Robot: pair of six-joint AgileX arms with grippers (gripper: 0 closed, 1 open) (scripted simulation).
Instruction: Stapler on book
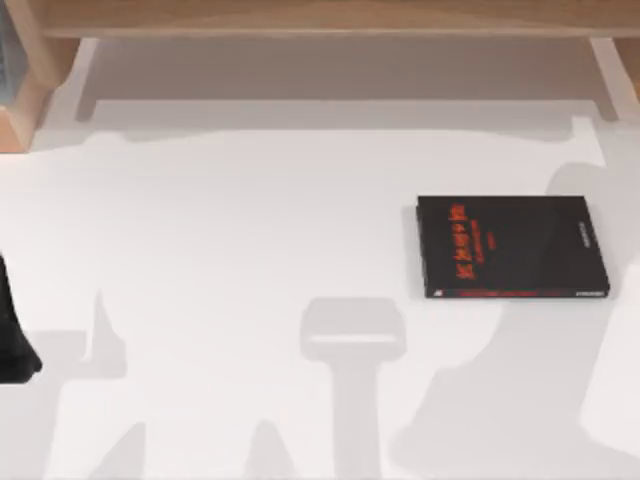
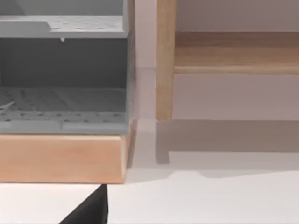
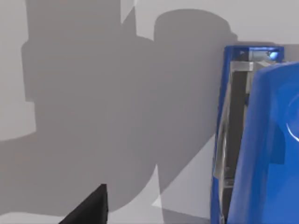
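Right claw (image 3: 88, 205) state unclear, close beside one stapler (image 3: 261, 140); one book (image 1: 512, 247) flat, right side.

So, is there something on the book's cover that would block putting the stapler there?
Nothing visible does. In the top view the book lies flat on the right side of the table with its cover bare. The right wrist view shows the stapler close up, over plain table surface, not yet on the book.

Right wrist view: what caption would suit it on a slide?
A bright blue stapler seen up close from the right arm's wrist, lying on the shadowed white table.
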